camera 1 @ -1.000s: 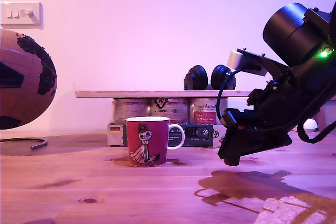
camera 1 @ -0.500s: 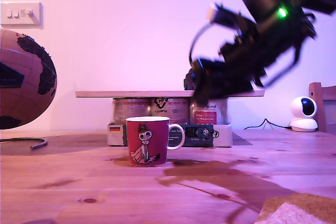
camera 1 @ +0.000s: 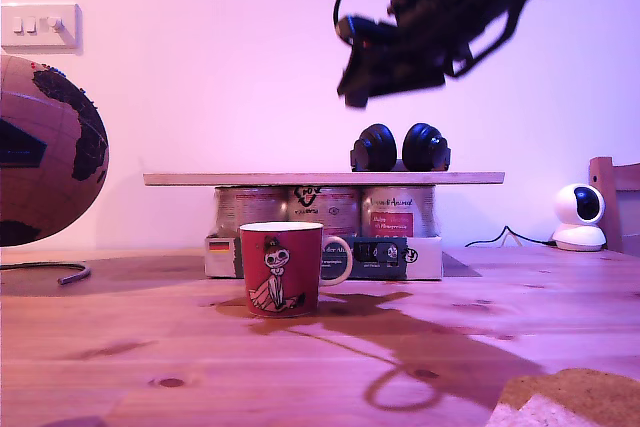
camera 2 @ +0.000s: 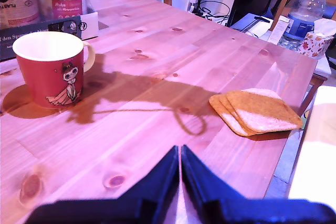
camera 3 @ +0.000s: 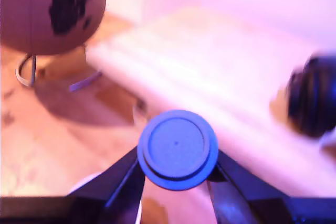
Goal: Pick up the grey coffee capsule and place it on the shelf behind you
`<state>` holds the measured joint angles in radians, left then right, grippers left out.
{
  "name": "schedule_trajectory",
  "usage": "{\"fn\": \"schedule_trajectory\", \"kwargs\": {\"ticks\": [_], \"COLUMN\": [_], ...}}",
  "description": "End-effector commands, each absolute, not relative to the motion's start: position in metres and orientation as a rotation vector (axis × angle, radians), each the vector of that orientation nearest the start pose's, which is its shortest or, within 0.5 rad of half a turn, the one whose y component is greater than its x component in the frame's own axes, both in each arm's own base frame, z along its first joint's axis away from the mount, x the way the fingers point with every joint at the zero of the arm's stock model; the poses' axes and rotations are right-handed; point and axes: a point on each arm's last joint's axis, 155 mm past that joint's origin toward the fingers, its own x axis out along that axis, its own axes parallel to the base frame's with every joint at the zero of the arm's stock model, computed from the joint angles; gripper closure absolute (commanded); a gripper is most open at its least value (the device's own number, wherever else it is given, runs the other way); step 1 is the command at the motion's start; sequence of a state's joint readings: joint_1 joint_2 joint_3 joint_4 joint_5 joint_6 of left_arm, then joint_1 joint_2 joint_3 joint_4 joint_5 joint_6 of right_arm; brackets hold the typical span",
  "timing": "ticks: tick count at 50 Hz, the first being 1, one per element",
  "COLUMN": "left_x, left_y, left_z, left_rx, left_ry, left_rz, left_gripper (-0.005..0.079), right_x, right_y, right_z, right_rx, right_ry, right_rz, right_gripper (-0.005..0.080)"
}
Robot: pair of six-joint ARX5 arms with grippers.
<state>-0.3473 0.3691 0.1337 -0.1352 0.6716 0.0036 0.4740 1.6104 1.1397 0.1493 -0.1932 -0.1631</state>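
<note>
Pale wall and pine table (camera 1: 150,347): an arm is raised high above the shelf (camera 1: 320,178).

The capsule (camera 3: 177,149) is clamped at its rim between the fingers (camera 3: 123,179) of my second gripper (camera 3: 176,179), its round face turned to the camera; below it the shelf and globe (camera 3: 50,9) are seen blurred. In the exterior view that gripper (camera 1: 352,95) is held in the air over the two dark round objects (camera 1: 400,148) on the shelf. My first gripper (camera 2: 180,169) is seen with its jaws pressed together on nothing, above the table, with the mug (camera 2: 50,69) and the coasters (camera 2: 257,111) beyond. Tins (camera 1: 325,210) are stood under the shelf.
</note>
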Motion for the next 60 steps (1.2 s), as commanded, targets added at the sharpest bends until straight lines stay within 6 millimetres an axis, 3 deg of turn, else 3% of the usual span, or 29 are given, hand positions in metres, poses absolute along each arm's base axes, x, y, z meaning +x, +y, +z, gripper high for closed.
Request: {"fn": "schedule_trajectory", "kwargs": {"ticks": [1,36,46,60], "left_x": [0.171,0.170,0.170,0.170], "left_y": [-0.185,-0.184,-0.184,-0.184], "left_z": [0.123,0.122,0.122,0.121], "left_rx": [-0.054,-0.056,-0.056,-0.056], "left_ry": [0.376,0.384,0.384,0.384], "left_rz": [-1.013,-1.012,-1.012,-1.012], "left_gripper": [0.0762,0.0762,0.0762,0.0762], "right_x": [0.444,0.521,0.543,0.566], "right_y": [0.272,0.312,0.319,0.319], "right_z": [0.236,0.286,0.291,0.282], "right_rx": [-0.215,-0.209,-0.208,-0.211], "right_ry": [0.255,0.163,0.147,0.145], "right_rz": [0.694,0.690,0.684,0.667], "right_gripper": [0.0455,0.0455,0.0455,0.0455]}}
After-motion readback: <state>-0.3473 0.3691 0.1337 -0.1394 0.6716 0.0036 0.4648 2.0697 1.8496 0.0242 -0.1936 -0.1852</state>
